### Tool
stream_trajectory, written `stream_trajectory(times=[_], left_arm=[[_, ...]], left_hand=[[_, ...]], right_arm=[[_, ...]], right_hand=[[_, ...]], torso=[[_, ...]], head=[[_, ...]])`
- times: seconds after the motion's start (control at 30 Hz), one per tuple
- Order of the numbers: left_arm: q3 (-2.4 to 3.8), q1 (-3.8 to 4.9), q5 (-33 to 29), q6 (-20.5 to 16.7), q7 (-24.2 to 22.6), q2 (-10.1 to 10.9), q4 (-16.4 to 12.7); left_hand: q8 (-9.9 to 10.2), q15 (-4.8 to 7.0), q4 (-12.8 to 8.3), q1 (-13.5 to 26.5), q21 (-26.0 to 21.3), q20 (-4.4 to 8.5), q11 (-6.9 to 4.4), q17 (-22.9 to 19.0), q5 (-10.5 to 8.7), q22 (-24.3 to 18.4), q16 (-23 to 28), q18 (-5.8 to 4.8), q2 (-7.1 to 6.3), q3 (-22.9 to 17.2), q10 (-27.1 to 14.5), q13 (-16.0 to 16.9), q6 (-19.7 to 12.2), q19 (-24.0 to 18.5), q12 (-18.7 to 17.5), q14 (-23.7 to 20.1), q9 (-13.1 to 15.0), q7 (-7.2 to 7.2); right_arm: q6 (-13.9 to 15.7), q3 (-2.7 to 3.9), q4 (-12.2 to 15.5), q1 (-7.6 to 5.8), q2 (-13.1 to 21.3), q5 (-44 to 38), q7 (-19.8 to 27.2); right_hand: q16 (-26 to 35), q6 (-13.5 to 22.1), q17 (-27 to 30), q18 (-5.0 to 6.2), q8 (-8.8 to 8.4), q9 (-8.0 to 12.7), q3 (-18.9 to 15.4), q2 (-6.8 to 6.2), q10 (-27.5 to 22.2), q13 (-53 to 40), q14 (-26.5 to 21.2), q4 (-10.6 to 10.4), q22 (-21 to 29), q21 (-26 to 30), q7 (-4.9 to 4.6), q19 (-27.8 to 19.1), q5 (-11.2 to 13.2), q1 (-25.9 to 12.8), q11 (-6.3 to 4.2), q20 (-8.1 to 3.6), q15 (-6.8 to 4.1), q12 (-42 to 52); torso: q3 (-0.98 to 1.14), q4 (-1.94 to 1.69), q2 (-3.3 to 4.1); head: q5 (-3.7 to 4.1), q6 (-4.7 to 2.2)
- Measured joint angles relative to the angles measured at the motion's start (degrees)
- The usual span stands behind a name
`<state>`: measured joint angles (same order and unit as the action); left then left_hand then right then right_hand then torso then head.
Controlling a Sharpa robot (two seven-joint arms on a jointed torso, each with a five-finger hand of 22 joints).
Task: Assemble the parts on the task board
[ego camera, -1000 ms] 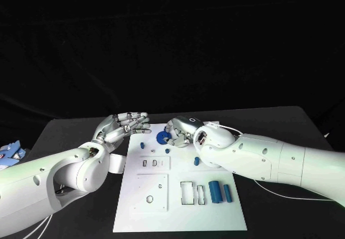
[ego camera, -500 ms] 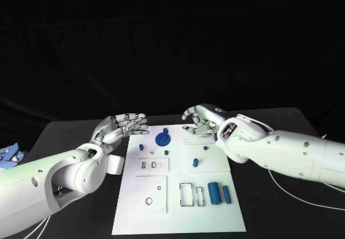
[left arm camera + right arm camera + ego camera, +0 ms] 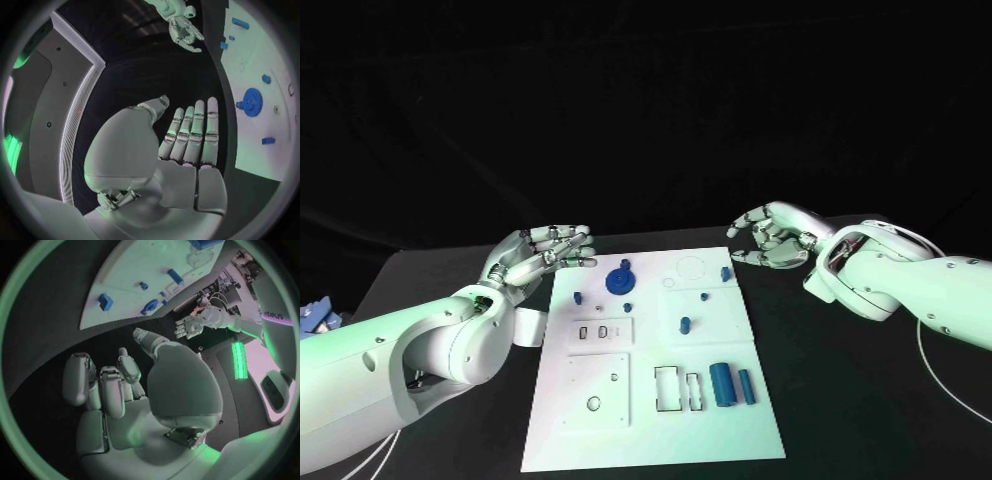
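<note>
a black table (image 3: 848,400) stands before a black backdrop (image 3: 646,100).

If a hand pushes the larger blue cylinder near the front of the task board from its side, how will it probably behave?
The larger blue cylinder lies on its side on the flat white task board, so a sideways push would probably make it roll. It would likely bump the thinner blue rod lying close beside it. It looks stiff and smooth, so it may slip in a loose hold.

- The head camera is looking down from above at the task board (image 3: 653,355), with the hands on either side of its far end.
- Each wrist camera is sitting close behind its own fingers, sharing the board (image 3: 265,100) (image 3: 131,285) past the fingertips.
</note>
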<state>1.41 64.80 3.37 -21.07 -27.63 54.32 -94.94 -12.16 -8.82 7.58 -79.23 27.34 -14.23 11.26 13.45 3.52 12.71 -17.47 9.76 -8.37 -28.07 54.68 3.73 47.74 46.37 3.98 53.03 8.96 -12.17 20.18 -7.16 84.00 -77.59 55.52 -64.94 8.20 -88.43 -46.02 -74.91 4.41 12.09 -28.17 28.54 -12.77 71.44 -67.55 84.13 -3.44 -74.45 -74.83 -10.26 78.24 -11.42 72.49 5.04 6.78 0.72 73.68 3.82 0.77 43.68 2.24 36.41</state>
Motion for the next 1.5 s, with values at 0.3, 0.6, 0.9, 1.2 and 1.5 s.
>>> stream_trajectory(times=[0.3,0.6,0.9,1.2,1.5], left_arm=[[0.00,0.00,0.0,0.0,-0.1,0.0,0.0],[0.00,-0.02,-0.1,0.0,-0.2,0.0,0.0],[-0.01,-0.02,-0.1,0.0,-0.2,0.0,-0.1],[-0.01,-0.01,-0.1,0.0,-0.2,0.0,-0.1],[0.00,-0.02,-0.1,0.0,-0.2,0.0,0.0]], left_hand=[[0.0,0.00,0.0,0.0,0.0,0.00,0.00,0.0,0.00,0.0,0.0,0.00,0.00,0.0,0.0,0.0,0.0,0.0,0.0,0.0,0.0,0.00],[0.0,0.00,-0.2,0.2,0.0,0.00,0.00,0.0,0.00,0.0,0.0,0.00,-0.23,0.2,0.0,0.0,0.0,0.0,0.0,0.0,0.0,0.00],[0.0,0.21,-0.2,0.2,0.0,-0.01,0.00,0.0,0.00,0.0,0.0,0.00,-0.23,0.2,0.0,0.0,0.0,0.0,0.0,-0.2,0.0,0.00],[0.0,0.18,-0.2,0.2,0.1,-0.04,0.00,0.0,0.00,0.0,0.0,0.00,-0.23,0.2,0.0,0.0,0.0,0.0,0.0,-0.2,0.0,0.00],[0.0,-0.01,-0.3,0.2,0.2,-0.22,0.00,0.1,0.00,0.0,0.0,0.00,-0.23,0.0,0.0,0.0,0.0,-0.2,0.0,-0.4,0.0,0.00]], right_arm=[[-0.9,-0.01,-1.7,1.44,0.3,0.9,1.6],[-0.8,-0.06,-3.7,2.90,-1.3,0.6,1.8],[-0.8,-0.12,-5.5,3.93,-3.2,-0.6,1.5],[-0.8,-0.15,-7.4,4.88,-4.8,-2.0,0.7],[-0.8,-0.17,-8.5,5.61,-5.9,-2.9,0.1]], right_hand=[[0.0,0.3,0.0,0.00,-0.37,0.1,0.0,0.07,-0.3,0.2,-0.2,0.3,0.1,0.0,-0.28,-0.2,0.0,0.5,0.30,0.15,0.21,0.0],[0.0,1.1,0.0,0.00,-1.14,0.3,0.0,0.31,-0.5,0.4,0.0,0.3,0.4,0.2,-0.45,-0.4,0.0,0.8,0.50,0.41,0.41,-0.2],[0.0,1.2,0.0,0.00,-1.15,0.3,-0.2,0.63,-0.5,0.6,0.0,0.5,0.5,0.5,-0.62,-0.4,0.0,1.1,0.50,0.41,0.41,-0.2],[0.0,1.2,0.0,0.00,-1.37,0.3,0.2,0.91,-0.5,0.6,-0.2,0.9,0.5,0.5,-0.62,-0.4,0.0,1.4,0.50,0.40,0.62,-0.2],[0.0,1.2,0.0,0.00,-1.37,0.3,0.5,1.44,-0.5,0.3,-0.2,1.1,0.4,0.5,-0.62,-0.4,0.2,1.9,0.50,0.41,0.62,-0.2]], torso=[[0.18,0.10,-0.12],[0.11,0.04,-0.12],[0.05,0.03,-0.10],[0.08,-0.06,-0.09],[0.13,-0.03,-0.10]], head=[[0.03,0.44],[0.01,0.79],[0.03,0.76],[-0.03,0.81],[-0.30,1.20]])
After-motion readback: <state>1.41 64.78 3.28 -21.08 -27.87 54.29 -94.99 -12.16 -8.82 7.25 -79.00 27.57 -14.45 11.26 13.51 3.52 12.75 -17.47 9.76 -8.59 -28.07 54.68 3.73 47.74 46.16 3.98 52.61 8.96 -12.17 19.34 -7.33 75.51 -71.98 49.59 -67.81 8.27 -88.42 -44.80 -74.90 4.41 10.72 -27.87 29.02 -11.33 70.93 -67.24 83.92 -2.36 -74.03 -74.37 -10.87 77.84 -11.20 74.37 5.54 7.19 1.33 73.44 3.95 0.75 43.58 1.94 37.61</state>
